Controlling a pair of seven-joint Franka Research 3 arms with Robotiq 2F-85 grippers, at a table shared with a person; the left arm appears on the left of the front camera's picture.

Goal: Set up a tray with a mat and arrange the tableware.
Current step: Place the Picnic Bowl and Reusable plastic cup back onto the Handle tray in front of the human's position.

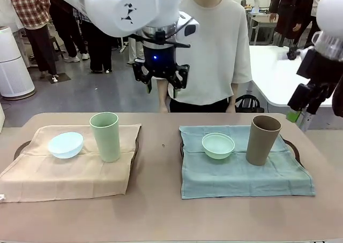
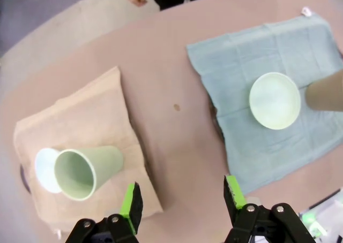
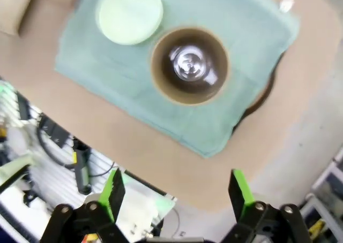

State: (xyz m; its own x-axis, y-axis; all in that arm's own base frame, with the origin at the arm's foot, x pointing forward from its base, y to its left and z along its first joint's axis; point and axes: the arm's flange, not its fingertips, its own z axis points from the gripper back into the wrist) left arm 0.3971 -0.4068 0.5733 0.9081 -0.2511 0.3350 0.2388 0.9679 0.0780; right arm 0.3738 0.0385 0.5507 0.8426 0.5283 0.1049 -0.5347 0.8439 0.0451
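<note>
Front view shows two settings side by side on the table (image 1: 161,211). On the robot's left, a tan mat (image 1: 69,171) covers a dark tray (image 1: 19,148), with a blue bowl (image 1: 66,145) just beside a green cup (image 1: 105,136). On the right, a teal mat (image 1: 241,168) covers a second tray (image 1: 293,146), with a mint bowl (image 1: 218,145) near a brown cup (image 1: 262,139). Both cups stand upright.

The left gripper (image 1: 161,78) hangs high above the middle of the table with its fingers (image 2: 131,205) spread fairly wide and nothing between them. The right gripper (image 3: 174,197) is raised off the table's right edge, fingers fully wide and bare; its wrist view looks straight down into the brown cup.

All four pieces look matte, rigid and probably light, so a firm pinch should not deform them, though a smooth wall could slip if squeezed low on the taper. The cups are tall and narrow-based and likely tip easily; taking them around the upper half, or over the rim with one finger inside, seems safest. The bowls are shallow, so a rim pinch, one finger in and one out, looks the only good hold. The mats are soft cloth and will drag or wrinkle if a piece is slid rather than lifted.
</note>
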